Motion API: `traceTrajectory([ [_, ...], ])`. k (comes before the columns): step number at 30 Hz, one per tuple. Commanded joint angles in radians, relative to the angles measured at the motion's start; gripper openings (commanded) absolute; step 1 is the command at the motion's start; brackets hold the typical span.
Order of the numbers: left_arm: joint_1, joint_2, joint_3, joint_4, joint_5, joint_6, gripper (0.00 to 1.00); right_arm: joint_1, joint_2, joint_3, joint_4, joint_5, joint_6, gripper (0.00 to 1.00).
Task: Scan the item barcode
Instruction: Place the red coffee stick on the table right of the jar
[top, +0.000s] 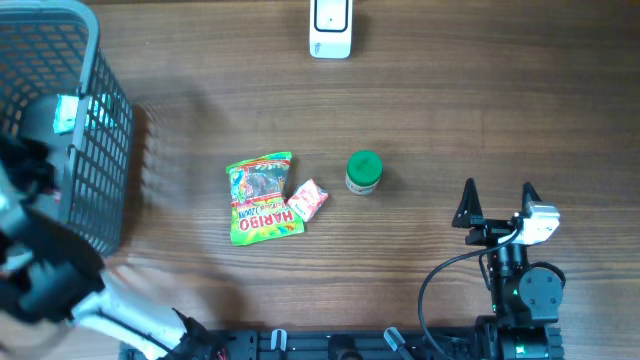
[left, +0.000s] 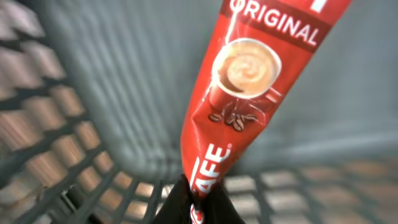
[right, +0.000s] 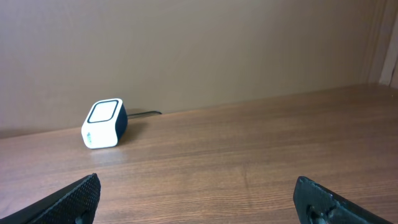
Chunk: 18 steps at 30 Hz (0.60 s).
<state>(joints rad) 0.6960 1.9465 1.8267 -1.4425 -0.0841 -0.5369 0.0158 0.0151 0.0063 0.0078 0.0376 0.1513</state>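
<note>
In the left wrist view, a red coffee sachet (left: 239, 87) printed "ORIGINAL" with a cup picture stands up from my left gripper (left: 198, 200). That gripper is shut on the sachet's lower end, inside the grey mesh basket (left: 74, 124). From overhead the left arm (top: 35, 255) is blurred at the basket (top: 100, 130), and its fingers are hidden. The white barcode scanner (top: 330, 28) sits at the table's far edge and also shows in the right wrist view as the scanner (right: 102, 123). My right gripper (top: 497, 200) rests open near the front right; the gripper (right: 199, 199) holds nothing.
A green Haribo bag (top: 263, 197), a small red and white packet (top: 308, 200) and a green-lidded jar (top: 363, 172) lie mid-table. The basket fills the left side. A dark cable (right: 146, 114) runs behind the scanner.
</note>
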Motion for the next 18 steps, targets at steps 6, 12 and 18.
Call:
traceTrajectory([
  [6,-0.076,-0.522,0.103,-0.032,0.176,-0.047,0.04,-0.004,-0.010,-0.001,0.003,0.006,-0.019,1.00],
  [12,-0.477,-0.698,0.101,-0.040,0.231,-0.076,0.04,-0.004,-0.010,-0.001,0.003,0.006,-0.018,1.00],
  [18,-1.054,-0.701,0.001,-0.015,0.047,-0.294,0.04,-0.004,-0.010,-0.001,0.003,0.006,-0.018,1.00],
])
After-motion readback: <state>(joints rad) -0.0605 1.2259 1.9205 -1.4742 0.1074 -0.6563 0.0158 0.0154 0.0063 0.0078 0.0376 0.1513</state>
